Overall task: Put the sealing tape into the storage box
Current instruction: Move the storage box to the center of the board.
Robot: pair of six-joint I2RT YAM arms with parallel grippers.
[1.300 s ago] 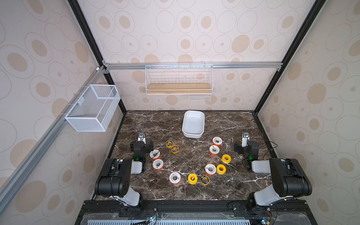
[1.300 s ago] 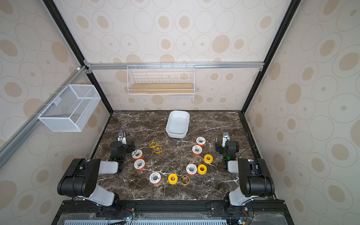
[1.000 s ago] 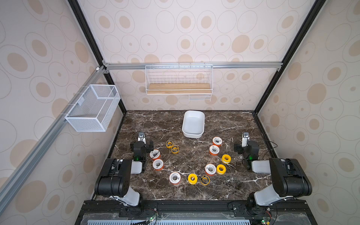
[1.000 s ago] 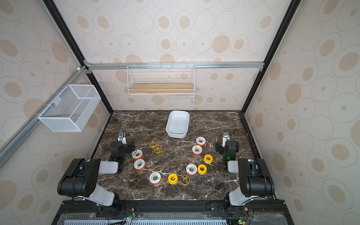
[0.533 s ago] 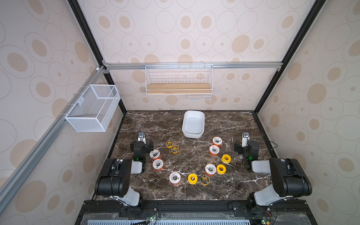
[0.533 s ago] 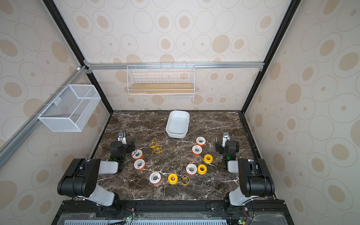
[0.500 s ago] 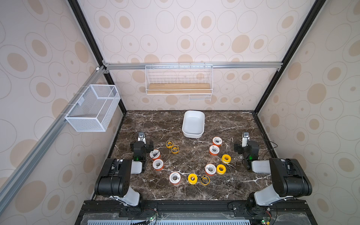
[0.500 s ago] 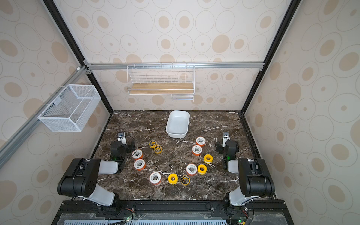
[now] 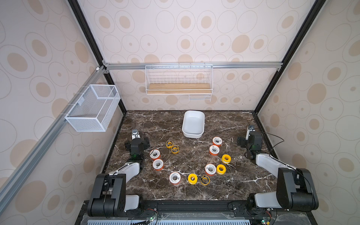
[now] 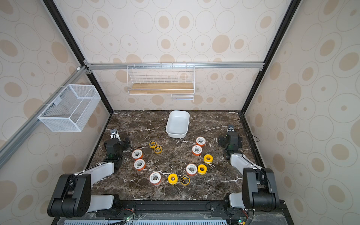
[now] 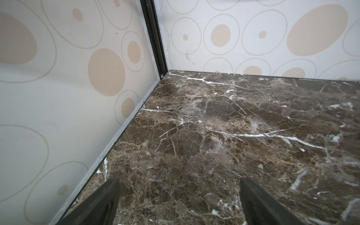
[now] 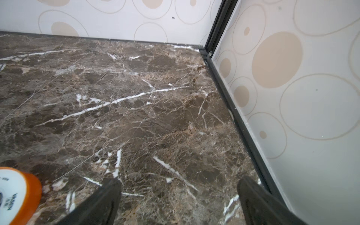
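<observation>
- Only the arms differ from the earlier pictures: each of the tape spools (image 9: 210,169) lies where it lay, but both grippers are higher up.
- All twelve spools lie flat on the table (image 9: 233,187) with their holes facing up. Being round, they have no long axis.
- Reading the table as a clock with the back wall at 12, four spools sit around 9 o'clock, five around 3 to 4 o'clock, and three in a row near 6 o'clock. None is in the box.
- The box (image 9: 191,135) stands open side up at 12 o'clock, well apart from every spool. Its long axis runs roughly from 12 towards 6.
- The left gripper (image 11: 179,180) is at 9 o'clock by the side wall. Its jaws are spread wide over bare table with nothing between them.
- The right gripper (image 12: 179,179) is at 3 o'clock by the opposite wall. Its jaws are equally wide and hold nothing; an orange spool (image 12: 17,192) lies near one finger, outside the jaws and not touching.
- A wire basket (image 9: 93,109) hangs on the side wall at 10 o'clock, and a wire shelf (image 9: 178,85) with a wooden board hangs on the back wall.
</observation>
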